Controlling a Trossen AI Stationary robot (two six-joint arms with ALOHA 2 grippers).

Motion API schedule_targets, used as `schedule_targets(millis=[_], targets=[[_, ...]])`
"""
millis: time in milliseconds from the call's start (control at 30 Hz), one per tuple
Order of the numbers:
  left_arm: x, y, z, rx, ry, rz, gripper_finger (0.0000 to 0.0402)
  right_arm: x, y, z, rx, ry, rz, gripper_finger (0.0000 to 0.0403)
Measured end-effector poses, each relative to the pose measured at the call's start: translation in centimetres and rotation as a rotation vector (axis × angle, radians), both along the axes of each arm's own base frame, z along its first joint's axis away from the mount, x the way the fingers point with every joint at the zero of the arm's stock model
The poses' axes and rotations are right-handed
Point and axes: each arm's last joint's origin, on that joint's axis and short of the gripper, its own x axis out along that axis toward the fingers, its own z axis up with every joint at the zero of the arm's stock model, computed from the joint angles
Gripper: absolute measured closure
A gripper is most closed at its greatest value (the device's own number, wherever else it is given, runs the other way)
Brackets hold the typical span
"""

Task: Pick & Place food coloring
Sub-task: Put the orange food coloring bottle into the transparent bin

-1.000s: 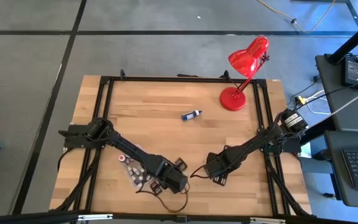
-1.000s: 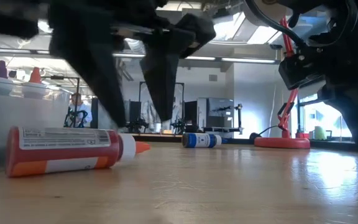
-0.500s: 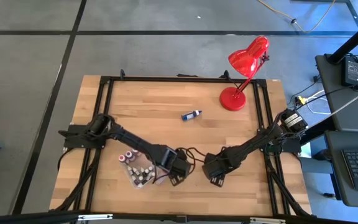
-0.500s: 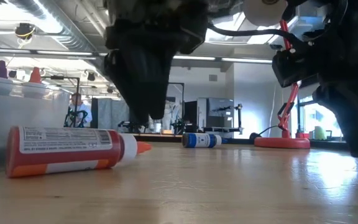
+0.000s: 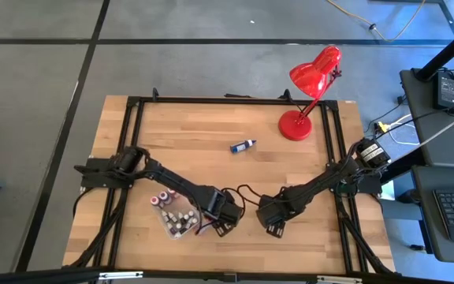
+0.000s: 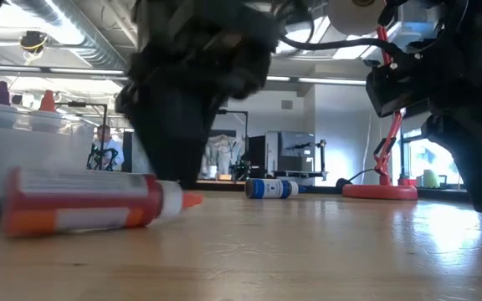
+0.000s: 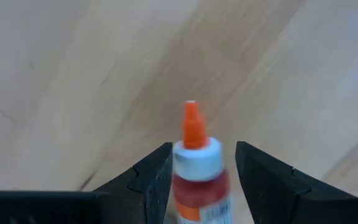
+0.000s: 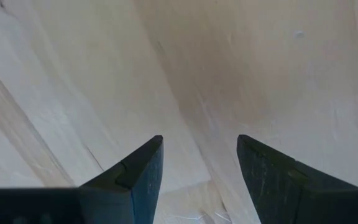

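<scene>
A small red food-coloring bottle with an orange tip point(image 7: 197, 163) lies low in the frame between the left gripper's point(image 7: 197, 163) parted fingers; the right gripper point(image 8: 199, 163) hovers open over bare wood.

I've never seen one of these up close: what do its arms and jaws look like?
Two slim black jointed arms, the left arm and the right arm, each trailing dark cables. Each ends in two flat, dark, wedge-shaped fingers, matte with small white markings.
</scene>
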Motion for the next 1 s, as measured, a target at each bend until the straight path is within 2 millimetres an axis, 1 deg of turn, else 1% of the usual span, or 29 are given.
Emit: schedule_targets(millis=[100,200,367,567,767,833,867,933,1000], targets=[[0.3,-0.3,-1.2,-0.030,0.027,-0.006,0.0231,0.0,0.0,0.0,0.002,-0.004,0.001,0.0197],[0.3,-0.5,-2.5,-0.015,0.060,-0.007,0.0231,0.1,0.0,0.0,0.003,-0.007,0.003,0.0197],[0.3,-0.5,-2.6,-0.017,0.069,0.004,0.0238,0.1,0.0,0.0,0.004,-0.007,0.004,0.0197],[0.2,-0.5,-2.6,-0.031,0.080,-0.010,0.0282,0.1,0.0,0.0,0.004,-0.006,0.002,0.0197],[0.3,-0.4,-2.4,-0.028,0.078,-0.042,0.0283,0.1,0.0,0.0,0.004,-0.007,0.001,0.0197],[0.6,-0.5,-1.9,-0.030,0.061,-0.074,0.0283,0.1,0.0,0.0,0.004,-0.007,0.002,0.0197],[0.9,-0.6,-1.2,-0.025,0.032,-0.094,0.0283,0.1,0.0,0.0,0.004,-0.007,0.001,0.0197],[1.2,-0.6,1.1,-0.006,-0.043,-0.125,0.0283,0.1,0.0,0.0,0.003,-0.007,0.001,0.0197],[1.2,-0.5,4.1,0.060,-0.127,-0.134,0.0283,0.1,0.0,0.0,0.003,-0.007,0.001,0.0197]])
